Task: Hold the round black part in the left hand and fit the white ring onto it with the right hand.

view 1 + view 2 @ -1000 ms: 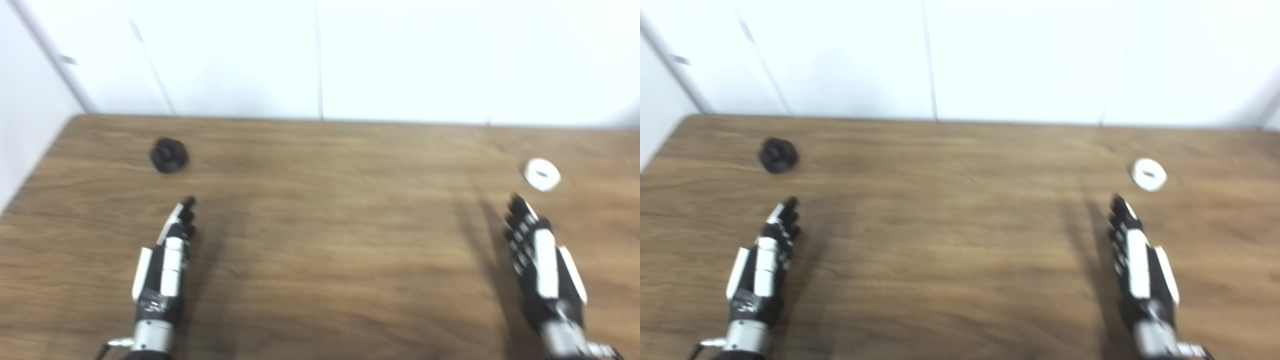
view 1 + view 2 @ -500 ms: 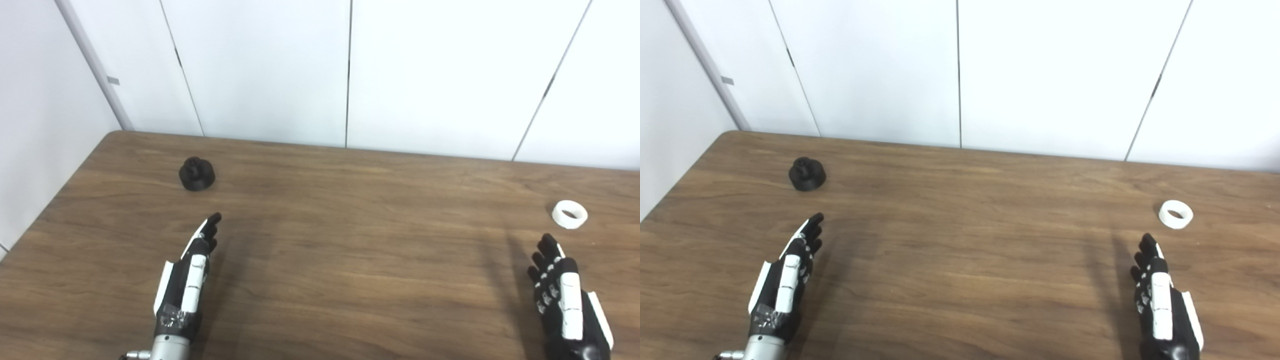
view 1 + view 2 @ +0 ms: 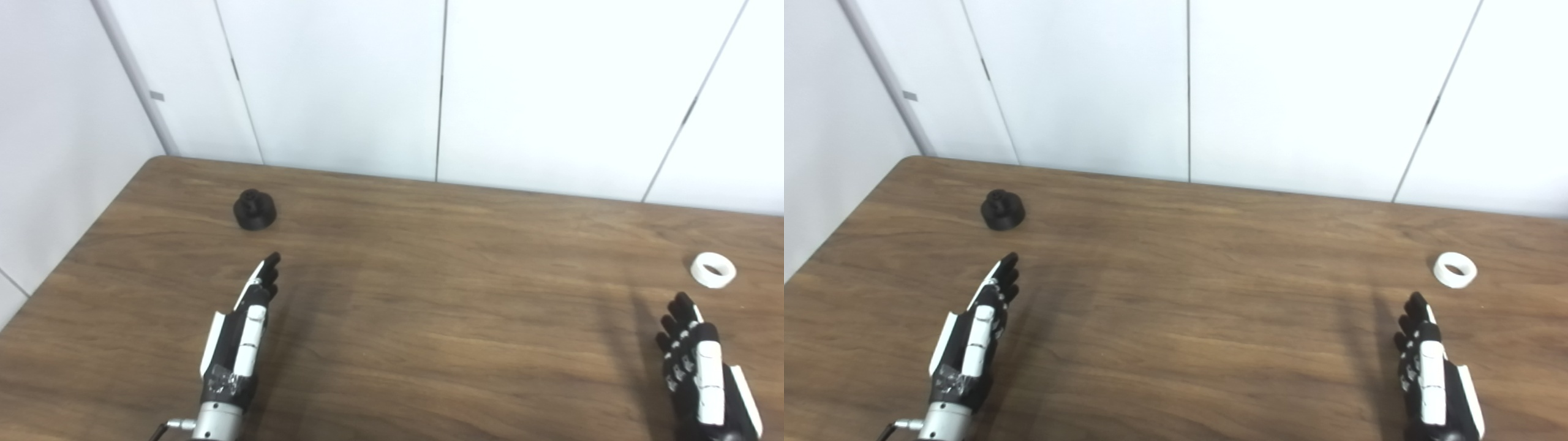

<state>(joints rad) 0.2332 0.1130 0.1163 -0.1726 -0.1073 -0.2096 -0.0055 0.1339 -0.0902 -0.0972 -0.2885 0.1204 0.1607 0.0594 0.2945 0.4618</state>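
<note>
Left eye view shows a brown wood-grain surface (image 3: 429, 306) filling the lower two thirds of the frame, with white wall panels (image 3: 343, 86) across the top. The round black part (image 3: 255, 210) sits upright on the surface in the upper left, well apart from the white ring (image 3: 713, 270), which lies flat at the far right edge of the frame. The left hand (image 3: 242, 334) reaches in at lower left, its fingers straight and pointing up the frame toward the black part, near it but not touching; it holds nothing. The right hand (image 3: 701, 370) comes in at the lower right corner, fingers extended and slightly spread, empty too, its fingertips just below the ring with a clear gap between. Both hands are turned edge-on, each casting a dark shadow on the wood beside it.
</note>
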